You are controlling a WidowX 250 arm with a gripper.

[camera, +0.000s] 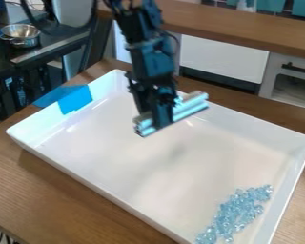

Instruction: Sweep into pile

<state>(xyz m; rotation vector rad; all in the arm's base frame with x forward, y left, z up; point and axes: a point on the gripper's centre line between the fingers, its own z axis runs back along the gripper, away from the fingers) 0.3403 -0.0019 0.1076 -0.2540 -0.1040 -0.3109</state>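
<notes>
Beads: clear pale-blue pieces (235, 214), loose in the tray at 4 to 5 o'clock from its middle; one elongated patch slanting from about 1 to 7 o'clock, dense along its length, a few strays on its fringe.
Tray: white, rectangular, raised walls (85, 175); sits on a brown wooden table (59, 190).
Gripper: black (156, 113), over the tray at 12 o'clock from its middle, pointing down toward 6; well apart from the beads.
Jaws: clamped on the sweeping bar.
Sweeping bar: silvery, pale-blue tint, ridged (190, 106); held crosswise, ends toward 2 and 8 o'clock, raised off the tray floor.
Arm: black (148, 52), enters from 12 o'clock of the view.
Tape: blue (75, 99), over the tray rim at 10 to 11 o'clock.
Background: metal bowl (20, 33) on a dark surface, 10 to 11 o'clock of the view; wooden counter (244, 32) toward 1.
</notes>
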